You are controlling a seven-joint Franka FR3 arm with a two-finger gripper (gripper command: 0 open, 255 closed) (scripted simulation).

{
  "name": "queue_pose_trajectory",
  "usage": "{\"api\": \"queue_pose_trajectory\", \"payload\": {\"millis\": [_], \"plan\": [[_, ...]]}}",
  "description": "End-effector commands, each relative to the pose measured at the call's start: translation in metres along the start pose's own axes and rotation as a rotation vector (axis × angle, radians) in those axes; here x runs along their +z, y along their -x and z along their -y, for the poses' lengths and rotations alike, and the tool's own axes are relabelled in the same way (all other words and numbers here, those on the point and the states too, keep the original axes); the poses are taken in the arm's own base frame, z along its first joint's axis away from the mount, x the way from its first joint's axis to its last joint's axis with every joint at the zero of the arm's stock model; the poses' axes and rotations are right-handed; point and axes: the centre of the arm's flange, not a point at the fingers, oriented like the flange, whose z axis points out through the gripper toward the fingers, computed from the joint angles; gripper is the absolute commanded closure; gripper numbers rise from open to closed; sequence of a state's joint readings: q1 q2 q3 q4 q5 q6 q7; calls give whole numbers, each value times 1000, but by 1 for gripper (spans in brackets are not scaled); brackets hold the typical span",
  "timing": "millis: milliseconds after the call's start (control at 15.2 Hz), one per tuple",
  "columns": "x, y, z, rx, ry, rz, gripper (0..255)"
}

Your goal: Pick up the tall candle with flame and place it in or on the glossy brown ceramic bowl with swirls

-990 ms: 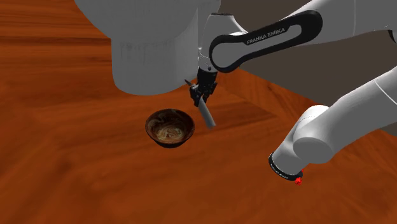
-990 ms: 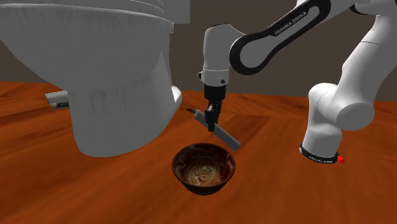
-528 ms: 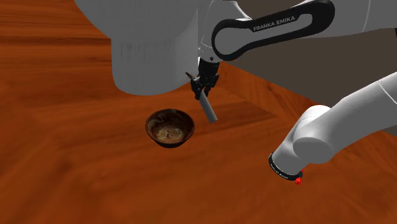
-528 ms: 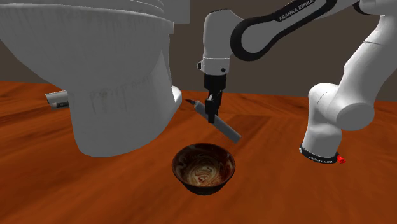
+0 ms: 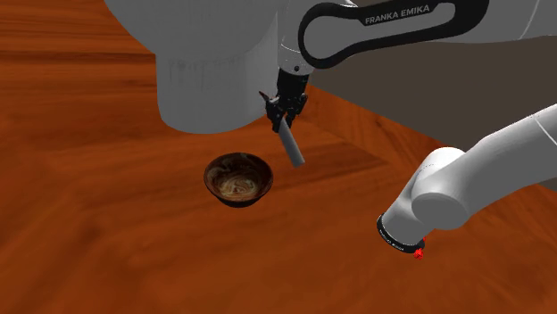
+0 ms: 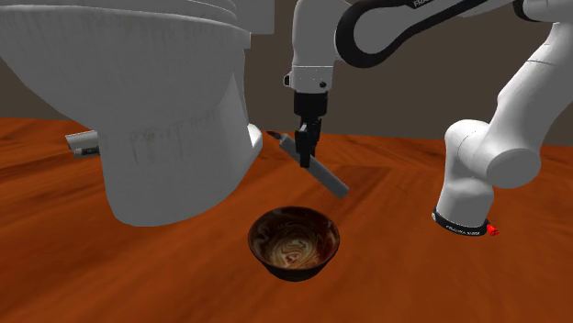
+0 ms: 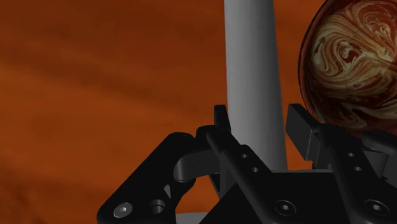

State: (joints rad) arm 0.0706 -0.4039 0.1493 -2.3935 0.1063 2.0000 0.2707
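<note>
While the all-black two-finger gripper (image 6: 306,156) hung in the air over the reddish-brown wooden table (image 6: 138,275), its fingers (image 7: 221,119) pinched the tall plain grey cylindrical candle (image 6: 329,181) near the upper end. In the wrist view the grey shaft ran straight out from between the two black fingers, which pressed against its sides. The candle was tilted. In the second exterior view its small dark tip pointed up towards that view's left, and its long free end slanted down towards that view's right, clear of the table.

The glossy brown ceramic bowl (image 6: 295,243) with cream swirls stood upright on the table, apart from the candle. In the shoulder view the bowl (image 5: 238,178) lay below and to the left of the candle (image 5: 292,150) and the gripper (image 5: 284,123). In the wrist view the swirled inside of the bowl (image 7: 353,57) showed just beside the shaft (image 7: 251,76).

A large white toilet-shaped body (image 6: 138,110) loomed close to the gripper on the second exterior view's left, with a short grey tube (image 6: 83,142) showing at its far side. The white arm (image 5: 464,178) with dark joints reached in from the shoulder view's right.
</note>
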Motion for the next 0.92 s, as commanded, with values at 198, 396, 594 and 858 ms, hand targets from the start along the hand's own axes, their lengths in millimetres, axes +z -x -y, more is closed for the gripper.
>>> {"api": "queue_pose_trajectory", "payload": {"millis": [198,396,594,858], "plan": [[-1,9,63,0,0,0,255],[0,15,103,0,0,0,255],[0,21,142,0,0,0,255],[11,24,161,0,0,0,255]]}}
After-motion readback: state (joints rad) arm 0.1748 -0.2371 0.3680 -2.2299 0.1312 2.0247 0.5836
